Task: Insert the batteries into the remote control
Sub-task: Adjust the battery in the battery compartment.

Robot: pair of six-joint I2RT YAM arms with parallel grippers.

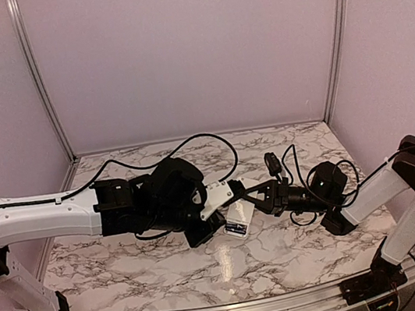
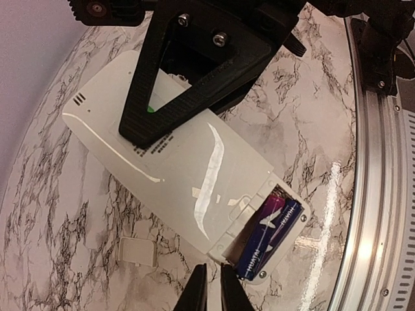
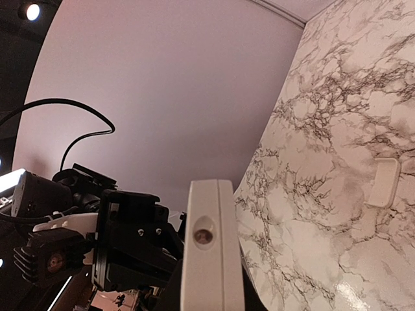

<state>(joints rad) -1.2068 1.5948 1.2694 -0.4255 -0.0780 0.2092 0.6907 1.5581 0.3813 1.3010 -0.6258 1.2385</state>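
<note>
The right gripper (image 1: 246,197) clamps the remote control (image 2: 188,168) over mid tabletop (image 1: 169,264). The left gripper (image 2: 214,293), pinched shut, sits beside the seated batteries (image 2: 269,236).

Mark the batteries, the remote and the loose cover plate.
batteries (image 2: 271,234): left wrist view, middle of the pair
remote (image 2: 188,172): left wrist view, plain white back
cover plate (image 2: 137,251): left wrist view, its centre

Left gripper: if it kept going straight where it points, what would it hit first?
Probably the remote control, at its open end right beside the batteries; the left gripper sits just short of it, though depth is unclear.
</note>
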